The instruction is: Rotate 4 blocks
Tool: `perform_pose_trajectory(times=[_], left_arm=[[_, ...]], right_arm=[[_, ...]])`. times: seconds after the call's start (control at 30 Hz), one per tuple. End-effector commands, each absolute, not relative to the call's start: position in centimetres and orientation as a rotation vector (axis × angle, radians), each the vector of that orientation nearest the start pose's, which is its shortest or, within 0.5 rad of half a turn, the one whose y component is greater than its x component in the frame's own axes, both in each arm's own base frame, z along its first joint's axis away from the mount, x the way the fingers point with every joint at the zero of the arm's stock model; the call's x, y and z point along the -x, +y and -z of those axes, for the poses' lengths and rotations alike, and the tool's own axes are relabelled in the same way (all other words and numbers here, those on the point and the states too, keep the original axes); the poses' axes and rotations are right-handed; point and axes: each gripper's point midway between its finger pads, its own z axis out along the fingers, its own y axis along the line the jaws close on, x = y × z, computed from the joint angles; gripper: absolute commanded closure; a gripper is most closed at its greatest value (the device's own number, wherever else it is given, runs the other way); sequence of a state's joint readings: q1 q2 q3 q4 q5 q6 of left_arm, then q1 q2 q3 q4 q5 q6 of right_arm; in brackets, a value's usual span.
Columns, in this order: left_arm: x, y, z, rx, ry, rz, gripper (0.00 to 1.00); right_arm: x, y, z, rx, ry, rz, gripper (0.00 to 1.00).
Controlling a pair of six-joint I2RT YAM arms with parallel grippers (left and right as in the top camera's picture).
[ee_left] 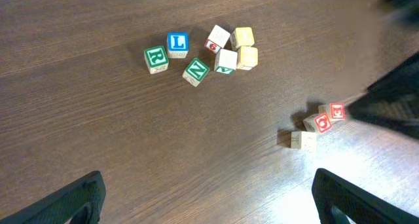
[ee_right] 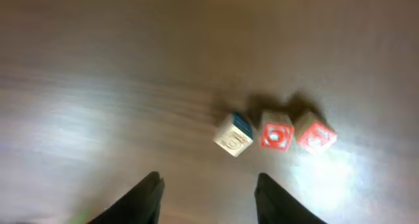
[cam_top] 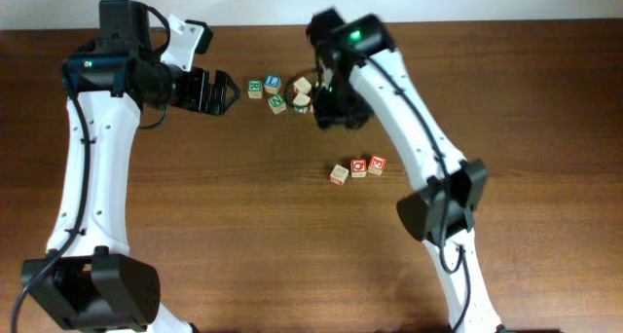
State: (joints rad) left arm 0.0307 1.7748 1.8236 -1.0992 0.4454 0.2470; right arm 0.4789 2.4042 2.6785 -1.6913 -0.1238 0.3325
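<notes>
While the left gripper [cam_top: 230,91] hangs at the left of the pile with its fingers spread wide and nothing in them, it isn't in anyone's way, so I'd ignore it.

Moving right you hit the cluster. First come the green R cube [ee_left: 155,59] and the blue L cube [ee_left: 177,44], neither of which we want. Then there's the green N cube [ee_left: 196,71], which is one to turn. It sits at the front edge, tilted, just beside a pale neighbour. Behind that are a red-printed cube [ee_left: 217,38] and the yellow cubes [ee_left: 243,38], packed tight together.

The right gripper [ee_right: 209,181] hovers over the right side of that pile. Its claw is parted and empty, though its own view is blurry.

My take on doing this well:
- Come straight down and square the fingers to two flat sides of one cube.
- Pinch gently, lift a hair, twist, then set it flat.
- The crowding is the real pain, since a finger could shove the neighbours.

Further right on the table [cam_top: 195,206], well apart from the pile, is the row of three [cam_top: 358,167]. Two of those show red faces, and there's open room around them.
</notes>
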Motion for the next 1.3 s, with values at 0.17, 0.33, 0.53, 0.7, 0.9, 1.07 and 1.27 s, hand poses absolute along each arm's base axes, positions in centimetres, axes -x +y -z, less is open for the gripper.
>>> perform_pose_trajectory(times=[0.17, 0.33, 0.53, 0.7, 0.9, 1.07, 1.27], left_arm=[[-43.4, -5.9, -25.3, -0.433, 2.473, 0.464, 0.01], [-43.4, -5.9, -25.3, -0.434, 2.472, 0.464, 0.01], [-43.4, -5.9, -25.4, -0.434, 2.471, 0.465, 0.01], [-43.4, -5.9, -25.4, -0.433, 2.472, 0.464, 0.01], [-43.3, -7.1, -25.3, -0.457, 2.460, 0.546, 0.06], [-44.4, -5.9, -20.7, -0.205, 2.658, 0.344, 0.01], [-45.3, -6.0, -17.9, -0.013, 2.734, 0.221, 0.00]], right_arm=[[-33.1, 21.1, -36.6, 0.406, 2.571, -0.475, 0.64], [-29.1, 16.9, -34.6, 0.265, 2.691, -0.330, 0.63], [-30.3, 16.7, -25.6, 0.204, 2.865, -0.199, 0.63], [-34.8, 16.5, -18.0, 0.107, 2.836, -0.211, 0.52], [-38.2, 16.6, -12.2, 0.105, 2.856, -0.235, 0.51], [-40.9, 17.6, -8.0, 0.102, 2.851, -0.235, 0.53], [-41.0, 17.7, -5.8, 0.064, 2.893, -0.221, 0.75]])
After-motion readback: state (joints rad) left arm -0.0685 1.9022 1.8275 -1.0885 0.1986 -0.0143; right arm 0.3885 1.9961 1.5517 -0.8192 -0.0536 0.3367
